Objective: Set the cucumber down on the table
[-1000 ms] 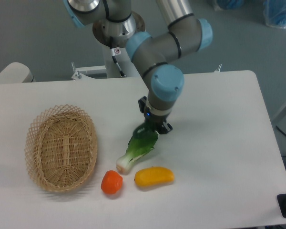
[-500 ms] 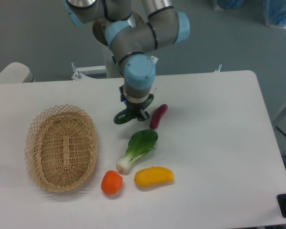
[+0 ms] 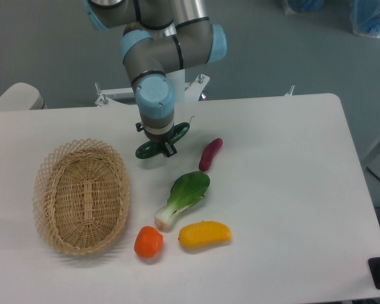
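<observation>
The dark green glossy cucumber (image 3: 153, 145) is held in my gripper (image 3: 163, 142), which is shut on its middle. The cucumber lies tilted, its lower end to the left and its thin stem tip up to the right. It hangs just above the white table (image 3: 285, 164), between the wicker basket and the sweet potato. I cannot tell whether it touches the tabletop. The arm comes down from the top of the view and hides part of the cucumber.
A woven wicker basket (image 3: 82, 196) stands at the left. A purple-red sweet potato (image 3: 210, 154) lies right of the gripper. A leafy bok choy (image 3: 182, 197), an orange round fruit (image 3: 148, 242) and a yellow pepper (image 3: 204, 234) lie nearer the front.
The arm has swung left and back from above the bok choy, carrying the cucumber. The sweet potato came into view as the arm moved off it.
</observation>
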### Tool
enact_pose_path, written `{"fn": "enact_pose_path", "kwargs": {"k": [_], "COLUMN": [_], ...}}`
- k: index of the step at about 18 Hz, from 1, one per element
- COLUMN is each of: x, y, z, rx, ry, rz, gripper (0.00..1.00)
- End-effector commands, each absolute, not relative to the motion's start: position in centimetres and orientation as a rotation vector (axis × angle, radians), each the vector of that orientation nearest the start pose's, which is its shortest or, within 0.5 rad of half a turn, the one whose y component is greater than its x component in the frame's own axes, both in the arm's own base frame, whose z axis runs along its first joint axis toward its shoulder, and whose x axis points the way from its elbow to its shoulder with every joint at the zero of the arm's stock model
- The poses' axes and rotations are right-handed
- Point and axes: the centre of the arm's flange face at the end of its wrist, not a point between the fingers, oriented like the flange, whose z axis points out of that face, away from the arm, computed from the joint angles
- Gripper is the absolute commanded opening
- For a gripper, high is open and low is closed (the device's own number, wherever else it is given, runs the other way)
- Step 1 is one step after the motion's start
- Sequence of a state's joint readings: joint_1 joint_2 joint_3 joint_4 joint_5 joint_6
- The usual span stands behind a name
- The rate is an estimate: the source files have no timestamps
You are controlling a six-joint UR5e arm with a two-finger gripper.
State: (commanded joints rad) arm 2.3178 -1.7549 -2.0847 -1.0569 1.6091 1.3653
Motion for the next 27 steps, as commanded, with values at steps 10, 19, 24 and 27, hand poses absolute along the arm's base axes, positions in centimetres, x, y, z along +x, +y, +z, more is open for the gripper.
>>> {"fn": "enact_pose_path", "kwargs": {"k": [10, 19, 24, 27], "x": [-26.8, -36.5, -43.1, -46.5], "y": [44.3, 46.6, 49.2, 49.8], "z": [25.5, 27.8, 28.0, 27.5], "rx": [-3.077, -3.048, -3.047, -3.050], "ry": [0.918, 0.859, 0.805, 0.768], "rz": [-0.083, 0.023, 0.080, 0.099], "gripper": [1.00, 1.00, 1.00, 1.00]}}
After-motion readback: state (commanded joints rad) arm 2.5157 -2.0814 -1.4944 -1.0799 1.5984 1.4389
